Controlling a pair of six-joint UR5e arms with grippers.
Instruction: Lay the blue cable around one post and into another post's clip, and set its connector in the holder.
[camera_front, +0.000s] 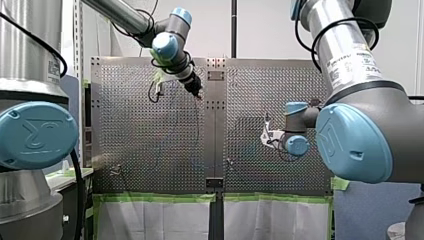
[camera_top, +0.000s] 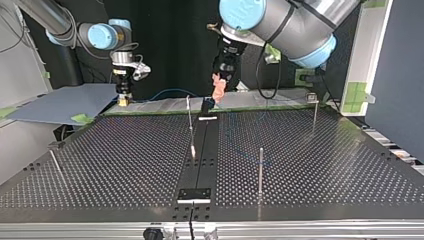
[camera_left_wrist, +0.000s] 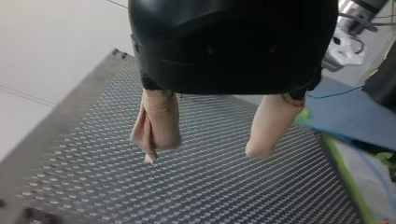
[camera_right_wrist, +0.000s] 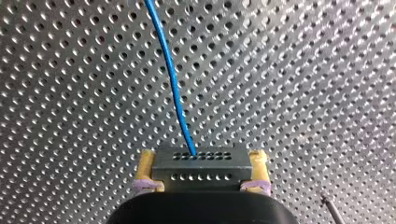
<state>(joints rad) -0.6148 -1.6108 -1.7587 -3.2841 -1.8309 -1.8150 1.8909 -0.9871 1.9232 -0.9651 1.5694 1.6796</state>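
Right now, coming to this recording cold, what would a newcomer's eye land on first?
First, the blue cable running over the perforated table out of a grey connector that my right pincer clamps between yellow pads, in the right wrist view. Next, my left pincer, open and empty with beige pads, above the table. In the top view, thin posts stand upright across the table.

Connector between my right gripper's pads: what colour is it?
The connector is grey, with two rows of small holes; right wrist view shows it best.

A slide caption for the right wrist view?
Right gripper clamps the connector; blue cable runs across the perforated table.
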